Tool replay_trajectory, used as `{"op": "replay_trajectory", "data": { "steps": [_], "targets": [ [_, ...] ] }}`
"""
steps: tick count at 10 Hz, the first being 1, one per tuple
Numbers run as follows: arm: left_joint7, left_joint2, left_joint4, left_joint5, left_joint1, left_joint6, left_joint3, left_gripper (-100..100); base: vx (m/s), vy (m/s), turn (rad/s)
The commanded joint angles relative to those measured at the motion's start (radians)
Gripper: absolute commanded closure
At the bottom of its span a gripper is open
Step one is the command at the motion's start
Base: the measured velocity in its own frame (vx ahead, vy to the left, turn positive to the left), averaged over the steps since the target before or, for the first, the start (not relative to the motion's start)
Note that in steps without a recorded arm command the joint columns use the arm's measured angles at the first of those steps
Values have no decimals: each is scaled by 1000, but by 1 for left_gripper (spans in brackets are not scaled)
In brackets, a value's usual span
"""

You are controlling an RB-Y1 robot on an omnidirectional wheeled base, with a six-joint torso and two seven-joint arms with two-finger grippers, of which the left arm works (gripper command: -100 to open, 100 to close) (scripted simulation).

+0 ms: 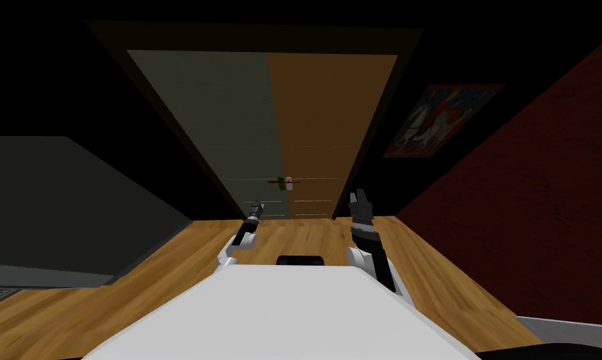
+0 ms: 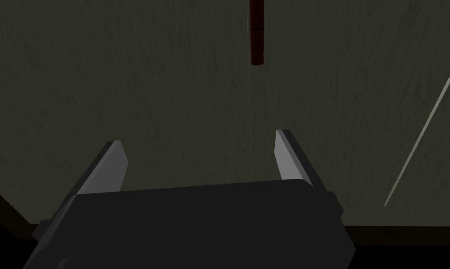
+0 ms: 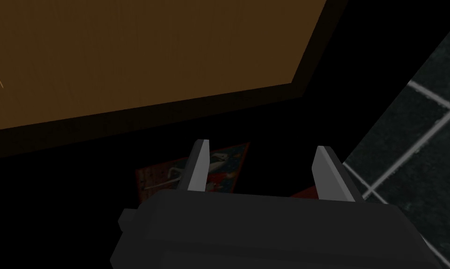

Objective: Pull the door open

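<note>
While left gripper (image 2: 199, 138) hovers wide at grey door (image 2: 125, 70) | step: reach | next: clasp handle (image 2: 256, 42) at its 1 o'clock | right gripper (image 3: 262, 145) wide

The dark red handle (image 2: 257, 32) runs off the left wrist view's edge; a right hand (image 3: 262, 146) finger (image 3: 198, 168) partly hides the wall picture (image 3: 226, 168).
</note>
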Motion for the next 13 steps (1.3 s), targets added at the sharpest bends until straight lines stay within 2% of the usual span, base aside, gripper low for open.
{"op": "replay_trajectory", "data": {
  "steps": [1, 3, 7, 10, 11, 12, 13],
  "targets": [
    [8, 10, 31, 9, -16, 4, 4, -100, 136, -16, -70],
    [20, 26, 89, 26, -48, 13, 11, -100, 166, -2, -129],
    [37, 47, 170, 49, -91, 25, 21, -100, 166, 5, -97],
    [47, 60, 219, 64, -118, 32, 27, -100, 165, 23, -87],
    [45, 58, 206, 61, -111, 32, 26, -100, 80, 23, -18],
    [59, 87, 227, 72, -97, 24, 51, -100, 68, -4, -66],
    [67, 102, 237, 78, -89, 19, 63, -100, 96, -12, -74]
  ]
}}
